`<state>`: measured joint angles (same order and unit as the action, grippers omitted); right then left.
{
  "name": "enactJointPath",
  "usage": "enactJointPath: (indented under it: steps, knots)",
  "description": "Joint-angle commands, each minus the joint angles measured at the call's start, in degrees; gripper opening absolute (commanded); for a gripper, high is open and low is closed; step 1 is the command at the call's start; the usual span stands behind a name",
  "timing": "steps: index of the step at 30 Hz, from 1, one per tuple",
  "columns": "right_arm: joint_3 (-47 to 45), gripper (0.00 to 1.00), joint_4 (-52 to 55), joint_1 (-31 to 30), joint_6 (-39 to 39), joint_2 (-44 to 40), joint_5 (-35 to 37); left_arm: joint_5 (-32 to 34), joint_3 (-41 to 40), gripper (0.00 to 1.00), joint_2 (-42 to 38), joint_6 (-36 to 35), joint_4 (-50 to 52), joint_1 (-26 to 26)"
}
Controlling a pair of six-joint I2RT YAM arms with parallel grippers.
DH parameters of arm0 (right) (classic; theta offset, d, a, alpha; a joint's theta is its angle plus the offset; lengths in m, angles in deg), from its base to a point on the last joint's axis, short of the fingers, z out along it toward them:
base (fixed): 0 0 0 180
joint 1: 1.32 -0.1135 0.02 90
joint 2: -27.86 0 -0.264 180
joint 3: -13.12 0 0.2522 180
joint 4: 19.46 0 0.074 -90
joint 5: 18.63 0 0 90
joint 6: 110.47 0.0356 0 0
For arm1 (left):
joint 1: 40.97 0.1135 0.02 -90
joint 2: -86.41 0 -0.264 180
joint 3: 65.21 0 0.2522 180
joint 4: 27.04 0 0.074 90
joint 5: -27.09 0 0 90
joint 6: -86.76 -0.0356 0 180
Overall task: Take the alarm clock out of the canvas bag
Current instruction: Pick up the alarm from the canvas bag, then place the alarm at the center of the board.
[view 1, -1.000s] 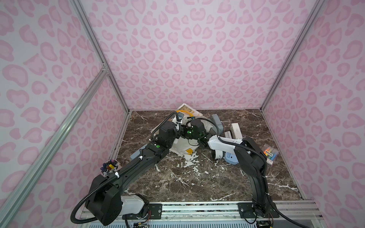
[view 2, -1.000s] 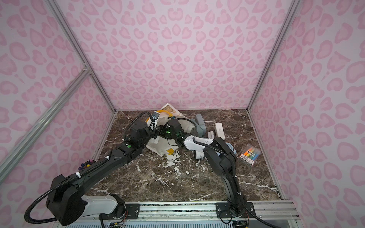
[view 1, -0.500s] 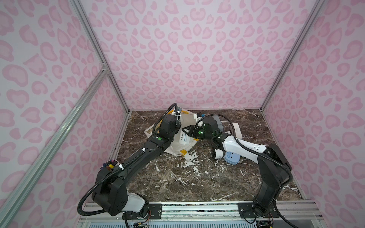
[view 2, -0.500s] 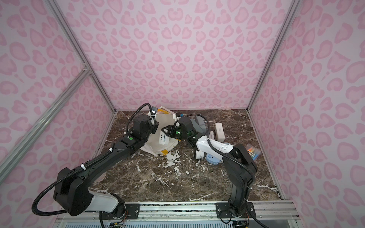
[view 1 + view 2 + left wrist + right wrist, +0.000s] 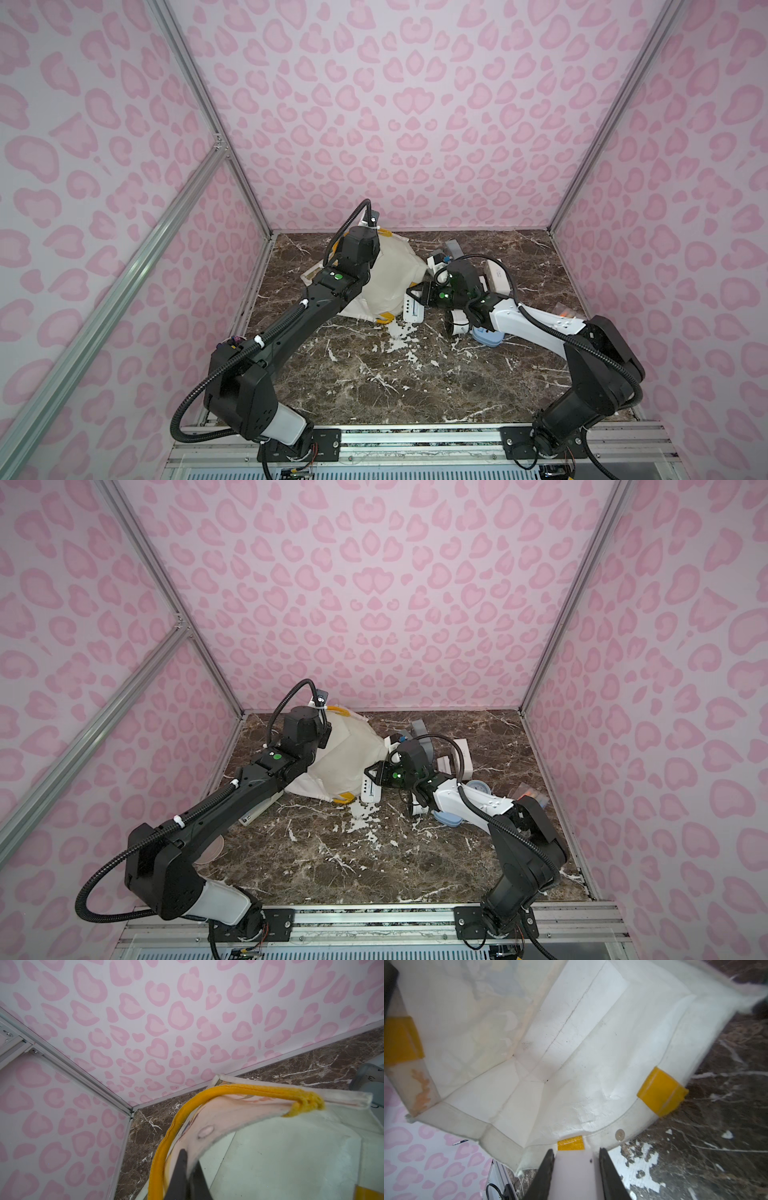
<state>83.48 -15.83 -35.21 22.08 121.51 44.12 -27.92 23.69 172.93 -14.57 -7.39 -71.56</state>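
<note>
Brown, white-veined marble tabletop (image 5: 374, 374) is walled by pink-spotted panels (image 5: 415, 124). Left gripper (image 5: 190, 1157) pinches the canvas bag (image 5: 390, 278) rim; right gripper (image 5: 575, 1153) clamps the white alarm clock (image 5: 413, 312) beside it.

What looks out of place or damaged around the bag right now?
The canvas bag stands open, its rim pinched by the left gripper. White blotches on the dark tabletop near its mouth look like chipping or a spill; I cannot tell which. The right gripper holds the alarm clock at the rim.
</note>
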Motion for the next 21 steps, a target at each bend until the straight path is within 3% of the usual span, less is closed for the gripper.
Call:
enactJointPath:
  steps: [1, 12, 21]
  knots:
    - [-0.8, 0.05, 1.0, 1.4, -2.3, 0.8, -1.3, 3.3, 3.9, 0.03, 0.3, 2.1, 1.1, 0.1]
    - [0.2, 0.04, 6.1, 2.4, -7.3, 5.7, -1.5, 8.3, 7.2, 0.03, 0.0, 3.3, 3.8, 0.1]
    - [3.4, 0.04, 10.3, 3.1, -10.5, 11.7, 0.2, 7.1, 8.3, 0.03, -1.4, 4.5, 3.4, 0.2]
